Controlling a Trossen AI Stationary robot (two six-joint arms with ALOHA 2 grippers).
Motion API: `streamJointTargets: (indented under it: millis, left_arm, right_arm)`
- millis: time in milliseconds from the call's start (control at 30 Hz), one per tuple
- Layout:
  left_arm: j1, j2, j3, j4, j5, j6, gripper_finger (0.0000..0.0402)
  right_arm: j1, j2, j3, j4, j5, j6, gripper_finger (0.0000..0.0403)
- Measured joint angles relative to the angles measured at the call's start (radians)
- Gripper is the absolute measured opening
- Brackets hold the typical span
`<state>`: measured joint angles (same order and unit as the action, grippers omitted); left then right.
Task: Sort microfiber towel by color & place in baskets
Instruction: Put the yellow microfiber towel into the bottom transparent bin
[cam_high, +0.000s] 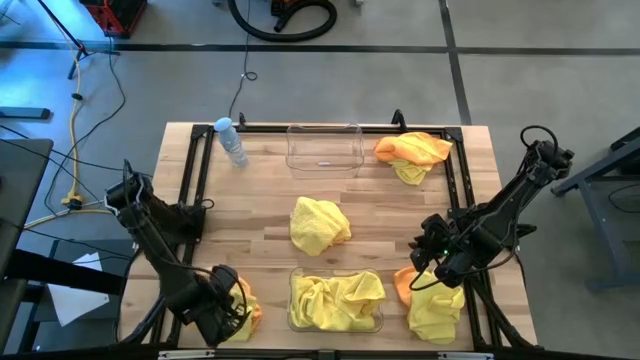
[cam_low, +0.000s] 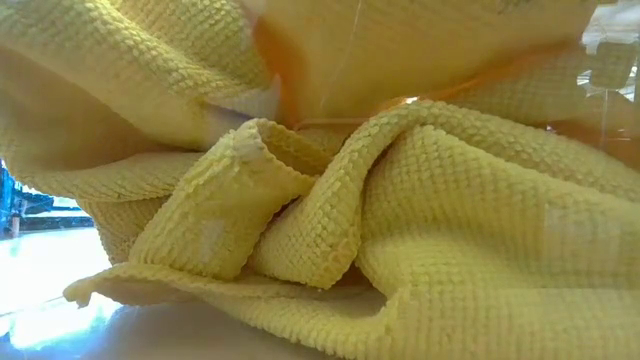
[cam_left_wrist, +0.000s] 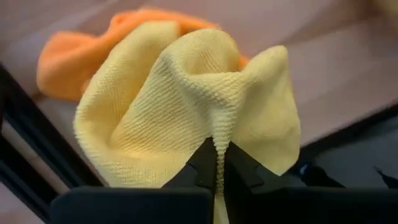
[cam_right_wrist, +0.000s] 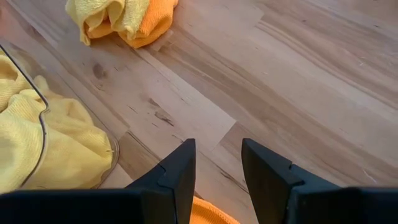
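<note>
pinching a yellow towel (cam_left_wrist: 186, 106) in left jaws, right gripper (cam_right_wrist: 217, 165) jaws spread above table (cam_right_wrist: 292, 81)

Grey floor (cam_high: 520, 90) w/ loose cables (cam_high: 90, 110)

**Even light above, blur up close**

The high view is evenly lit, with soft shadows on the desk (cam_high: 330, 190). The low view is filled by a yellow towel (cam_low: 400, 200), with glare at its lower left. The left wrist view's background is blurred.
</note>
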<state>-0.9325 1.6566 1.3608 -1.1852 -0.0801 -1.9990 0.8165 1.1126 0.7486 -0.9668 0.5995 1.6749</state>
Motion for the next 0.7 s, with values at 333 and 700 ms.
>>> streamJointTargets:
  millis: [333, 700]
  left_arm:
    - [0.058, 0.014, 0.326, -0.154, -0.294, 0.236, 0.0000]
    - [0.304, 0.215, 0.663, -0.139, -0.336, 0.803, 0.0000]
  right_arm:
    - [0.000, 0.000, 0.000, 0.000, 0.001, -0.016, 0.0123]
    - [0.000, 0.001, 0.000, 0.001, 0.026, -0.016, 0.0123]
